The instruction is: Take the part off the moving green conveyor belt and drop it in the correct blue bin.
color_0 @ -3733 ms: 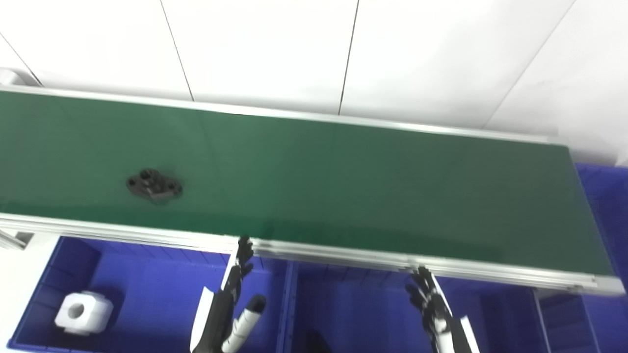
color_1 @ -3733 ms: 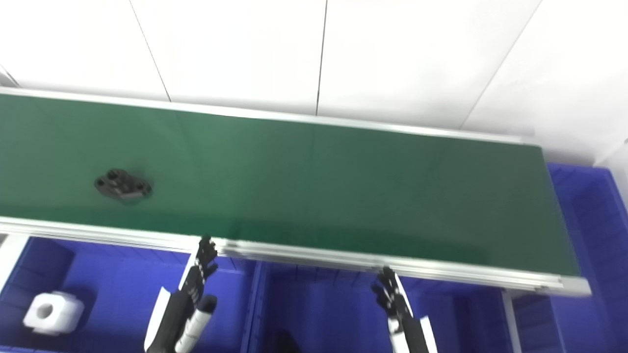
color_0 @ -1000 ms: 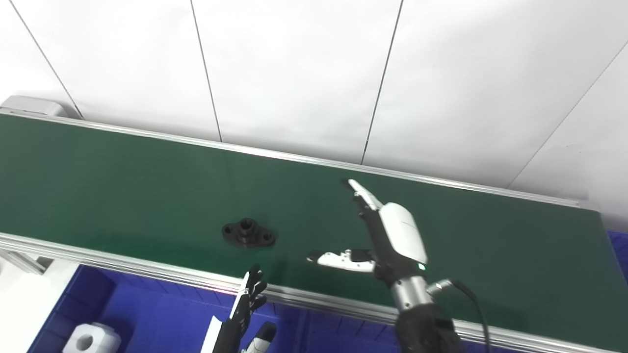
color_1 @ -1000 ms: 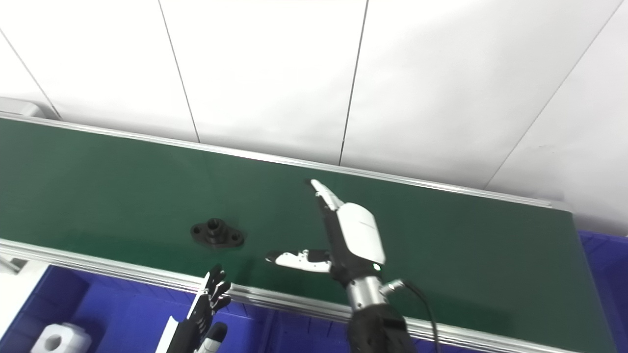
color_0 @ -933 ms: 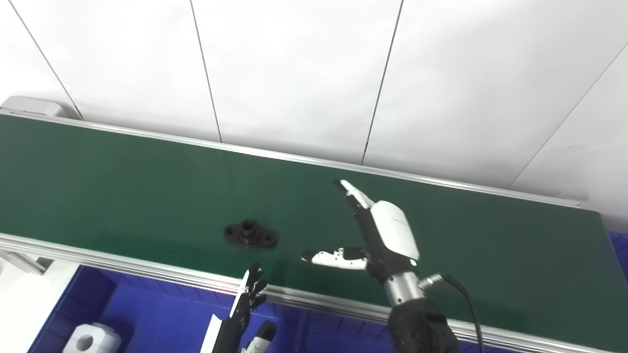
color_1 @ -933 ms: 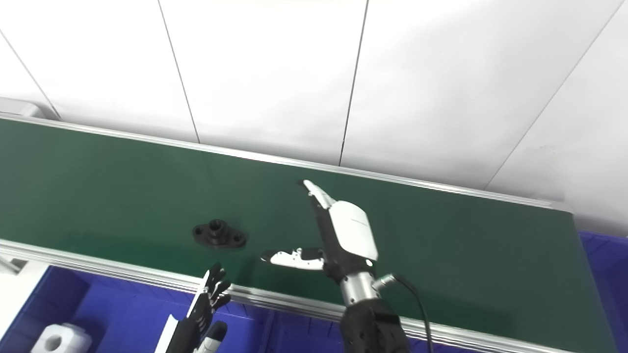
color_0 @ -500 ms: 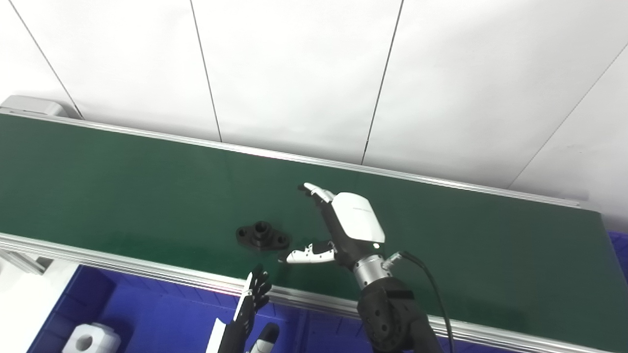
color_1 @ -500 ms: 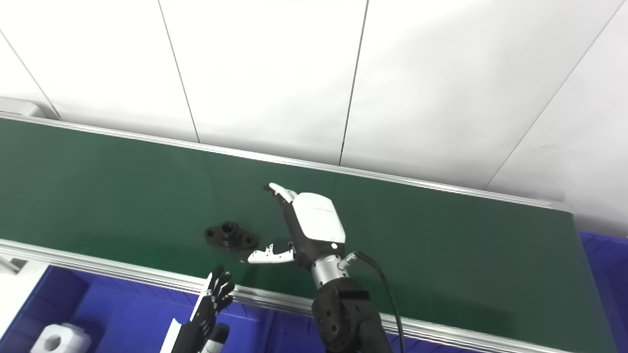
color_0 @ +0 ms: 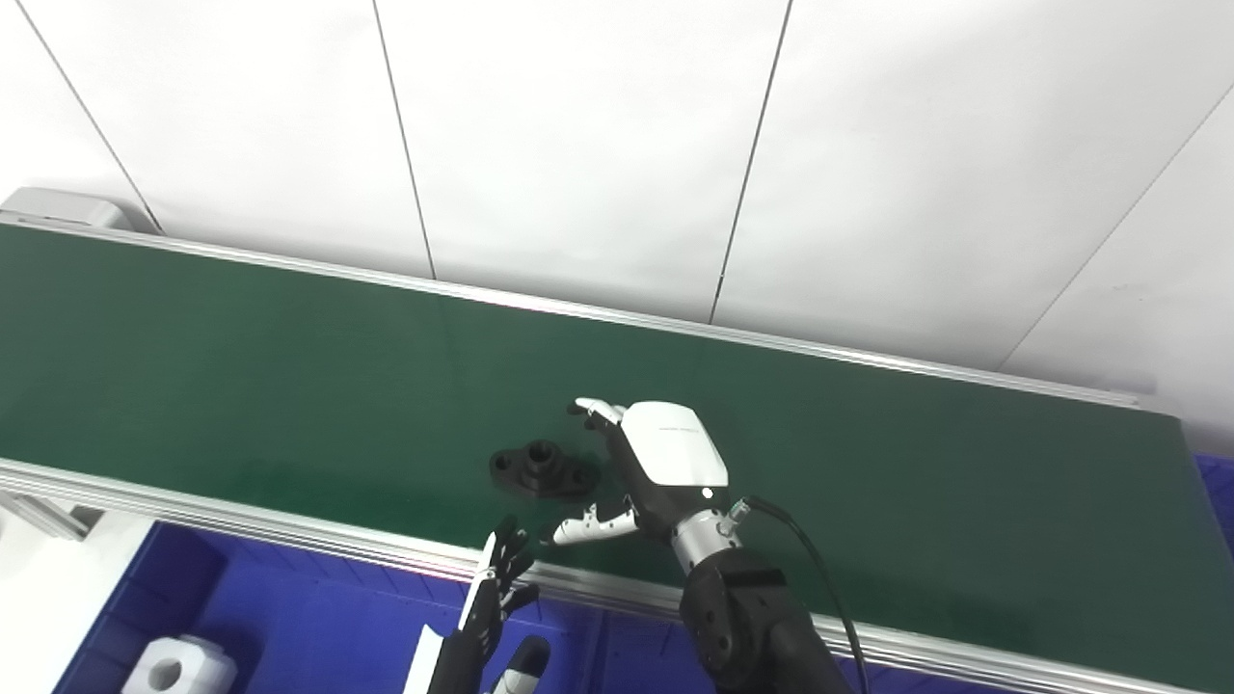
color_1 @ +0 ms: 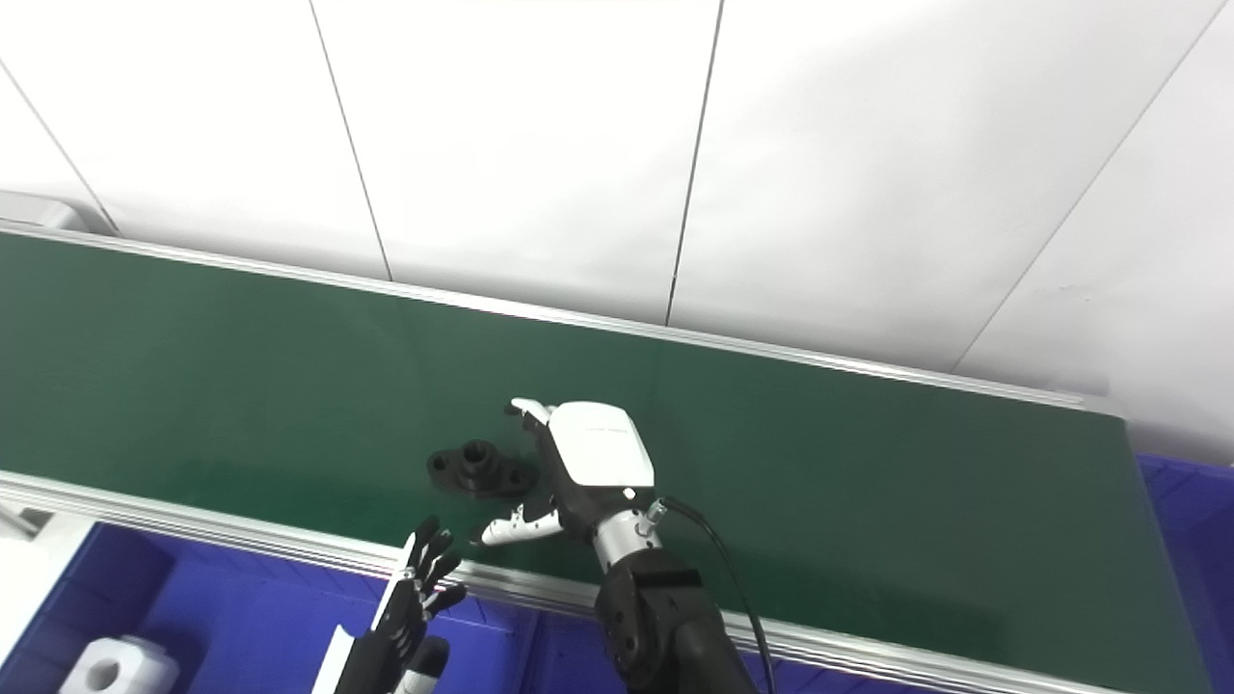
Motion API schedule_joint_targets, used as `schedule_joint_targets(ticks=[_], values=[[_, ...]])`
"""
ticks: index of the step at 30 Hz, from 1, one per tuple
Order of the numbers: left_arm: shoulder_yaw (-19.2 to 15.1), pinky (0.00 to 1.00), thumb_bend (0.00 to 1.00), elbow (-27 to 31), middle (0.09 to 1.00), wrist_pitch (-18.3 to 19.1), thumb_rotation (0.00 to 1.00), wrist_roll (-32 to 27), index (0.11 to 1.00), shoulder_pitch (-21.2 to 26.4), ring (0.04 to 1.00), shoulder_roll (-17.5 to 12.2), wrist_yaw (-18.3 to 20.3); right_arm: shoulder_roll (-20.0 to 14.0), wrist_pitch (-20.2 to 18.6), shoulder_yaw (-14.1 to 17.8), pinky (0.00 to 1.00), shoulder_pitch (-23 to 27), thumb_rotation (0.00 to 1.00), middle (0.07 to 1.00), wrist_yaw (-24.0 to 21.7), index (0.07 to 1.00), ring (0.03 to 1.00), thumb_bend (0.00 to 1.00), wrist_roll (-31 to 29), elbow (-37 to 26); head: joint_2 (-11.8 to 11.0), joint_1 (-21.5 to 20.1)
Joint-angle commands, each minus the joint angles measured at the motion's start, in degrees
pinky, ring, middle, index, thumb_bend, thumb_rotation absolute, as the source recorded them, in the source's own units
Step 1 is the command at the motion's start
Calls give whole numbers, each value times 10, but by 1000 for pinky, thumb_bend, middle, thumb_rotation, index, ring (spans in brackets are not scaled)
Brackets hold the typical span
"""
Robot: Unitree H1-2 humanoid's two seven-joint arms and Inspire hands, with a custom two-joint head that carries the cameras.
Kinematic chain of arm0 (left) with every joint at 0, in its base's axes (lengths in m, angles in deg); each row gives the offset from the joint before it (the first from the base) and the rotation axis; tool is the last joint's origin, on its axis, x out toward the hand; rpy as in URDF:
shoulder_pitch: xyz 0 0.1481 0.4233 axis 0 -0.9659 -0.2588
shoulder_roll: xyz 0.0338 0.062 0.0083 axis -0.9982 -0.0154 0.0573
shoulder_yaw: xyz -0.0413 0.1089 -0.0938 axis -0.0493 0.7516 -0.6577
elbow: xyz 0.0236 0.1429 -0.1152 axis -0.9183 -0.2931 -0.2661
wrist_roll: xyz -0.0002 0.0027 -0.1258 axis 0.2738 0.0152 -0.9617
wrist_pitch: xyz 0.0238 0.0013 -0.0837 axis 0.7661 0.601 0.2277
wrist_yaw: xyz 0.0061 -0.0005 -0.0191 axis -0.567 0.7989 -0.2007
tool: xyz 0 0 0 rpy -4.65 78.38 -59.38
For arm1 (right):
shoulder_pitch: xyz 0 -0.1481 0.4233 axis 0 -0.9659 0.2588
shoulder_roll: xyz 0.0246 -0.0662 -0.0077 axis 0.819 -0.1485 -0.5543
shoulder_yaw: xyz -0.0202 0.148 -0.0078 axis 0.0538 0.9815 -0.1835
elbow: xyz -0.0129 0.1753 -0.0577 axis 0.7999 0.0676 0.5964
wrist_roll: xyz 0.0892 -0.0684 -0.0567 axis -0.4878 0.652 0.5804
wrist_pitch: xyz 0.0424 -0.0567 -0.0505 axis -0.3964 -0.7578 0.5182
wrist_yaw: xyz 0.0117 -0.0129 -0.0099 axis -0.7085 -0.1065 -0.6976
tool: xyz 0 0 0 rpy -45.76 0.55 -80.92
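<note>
— Bin (color_0: pixel 241 617) first, far left: blue, under the belt's near rail, with a white block (color_0: pixel 178 667) in it. In both the left and the right eye view the bottom edge cuts the block.

— Left hand (color_0: pixel 496 598)?

— Low over the bin, fingers spread, holding nothing.

— And the part (color_0: pixel 543 468)?

— Black flanged piece, lying on the green conveyor belt (color_0: pixel 241 366) near its front edge. Right hand (color_0: pixel 641 472) sits just beside it, fingers beyond it and thumb (color_0: pixel 590 526) nearer, apart, not closed on it. Touching or not, I cannot tell.
</note>
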Motion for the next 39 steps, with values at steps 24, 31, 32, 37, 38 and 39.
schedule_joint_targets(ticks=[24, 31, 32, 37, 38, 39], values=[[26, 872, 526, 27, 976, 11, 886, -12, 1000, -12, 945, 15, 0, 8, 34, -36, 306, 12, 244, 580, 109, 694, 425, 657, -26, 63, 11, 18], [28, 864, 532, 29, 982, 19, 881, -12, 1000, -10, 940, 15, -1, -3, 16, -65, 166, 14, 161, 334, 111, 507, 227, 529, -15, 89, 15, 19], [28, 863, 537, 29, 981, 19, 882, -12, 1000, -10, 940, 15, -2, -5, 13, -68, 144, 14, 144, 294, 108, 490, 202, 515, -15, 91, 15, 19], [28, 865, 528, 32, 982, 19, 889, -13, 1000, -9, 943, 11, -1, -18, -4, -76, 108, 11, 116, 251, 109, 484, 163, 511, -3, 116, 20, 14], [28, 865, 528, 32, 979, 20, 889, -14, 1000, -9, 942, 11, -1, -21, -8, -79, 102, 12, 112, 245, 107, 482, 157, 511, 2, 118, 20, 14], [28, 866, 528, 34, 978, 21, 889, -15, 1000, -9, 942, 10, 0, -24, -12, -80, 99, 12, 111, 243, 103, 481, 155, 510, 4, 121, 21, 13]])
